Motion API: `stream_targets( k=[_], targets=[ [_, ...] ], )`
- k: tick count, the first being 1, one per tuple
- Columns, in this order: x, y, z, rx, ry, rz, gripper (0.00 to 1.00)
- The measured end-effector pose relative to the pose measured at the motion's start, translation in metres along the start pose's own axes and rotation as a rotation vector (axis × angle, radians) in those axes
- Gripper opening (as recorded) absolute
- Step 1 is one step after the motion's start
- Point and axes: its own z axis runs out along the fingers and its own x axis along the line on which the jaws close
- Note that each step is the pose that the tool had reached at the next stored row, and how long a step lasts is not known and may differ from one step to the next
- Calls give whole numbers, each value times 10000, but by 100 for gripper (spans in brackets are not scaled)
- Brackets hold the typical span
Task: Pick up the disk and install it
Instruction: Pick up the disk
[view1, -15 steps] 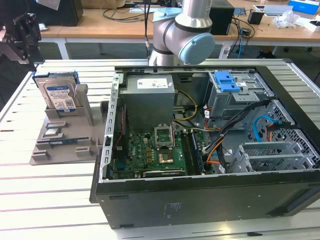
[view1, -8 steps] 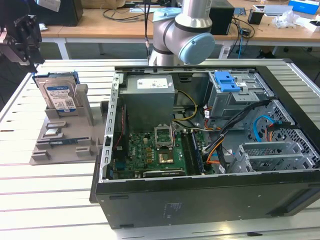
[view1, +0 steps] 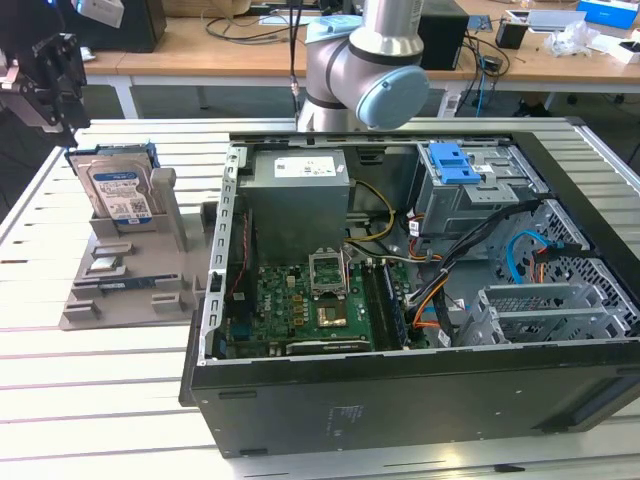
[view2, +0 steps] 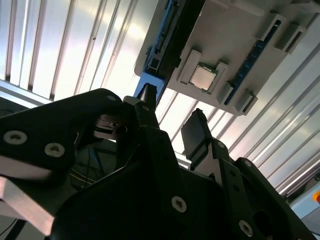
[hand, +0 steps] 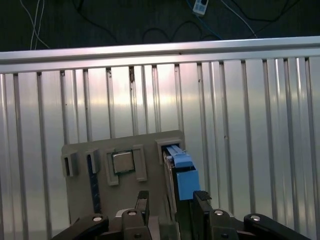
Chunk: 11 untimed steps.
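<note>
Exterior view shows slatted metal table (view1: 100, 400), desks (view1: 200, 55) behind; hand (view1: 55, 115) open, empty, above disk (view1: 118, 190).

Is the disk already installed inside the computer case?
No, the disk stands upright in the grey holder, outside the computer case.

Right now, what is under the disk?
A grey holder: the disk stands upright in its slot. The slot hides the disk's bottom edge and whatever it rests on.
</note>
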Motion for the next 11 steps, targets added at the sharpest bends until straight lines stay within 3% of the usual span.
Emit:
stream_targets(
  k=[7,9,11],
  targets=[
    [-51,0,132,0,35,-4,48],
    [-93,3,175,6,94,-30,48],
    [-134,4,203,13,214,-87,48]
  ],
)
